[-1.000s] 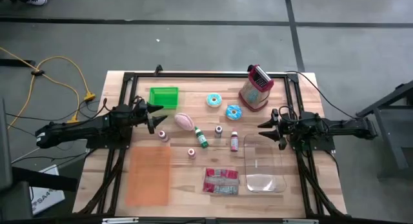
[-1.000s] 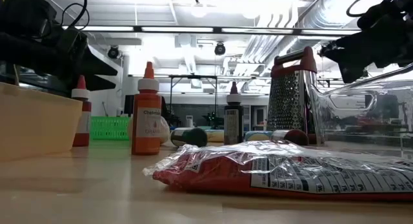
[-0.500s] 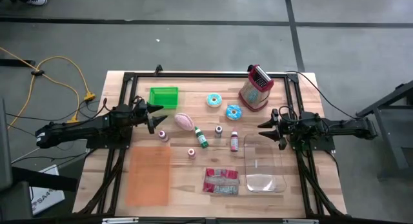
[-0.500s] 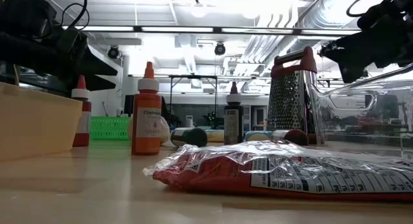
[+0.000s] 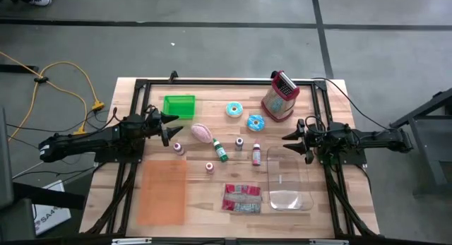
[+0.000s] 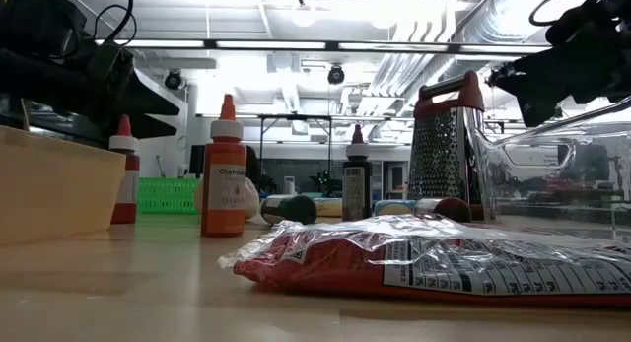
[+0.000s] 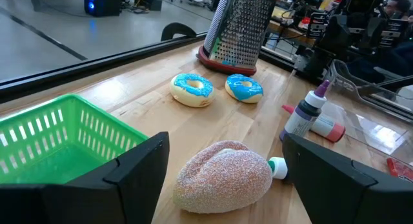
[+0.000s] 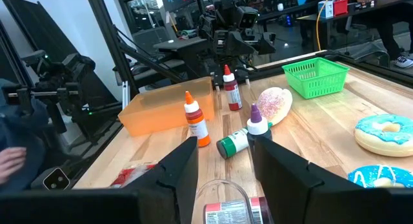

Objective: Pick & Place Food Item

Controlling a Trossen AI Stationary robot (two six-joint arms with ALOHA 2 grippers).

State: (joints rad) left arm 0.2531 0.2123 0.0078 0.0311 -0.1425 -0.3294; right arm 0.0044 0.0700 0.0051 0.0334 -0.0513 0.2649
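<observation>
The green plastic mesh basket (image 5: pixel 179 106), orange translucent plastic bin (image 5: pixel 162 193) and clear plastic tub (image 5: pixel 289 182) on the desk hold nothing. Left gripper (image 5: pixel 168 127) and right gripper (image 5: pixel 291 140) hover with jaws parted, gripping nothing. In the low view the bin's end is cut off.

Two black jointed arms, angular black pincers

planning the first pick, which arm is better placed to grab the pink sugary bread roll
Left, most likely. The left gripper hangs open just beside the pink bread roll, which sits between its fingers in the left wrist view. The right gripper is across the table, with bottles in between.
</observation>
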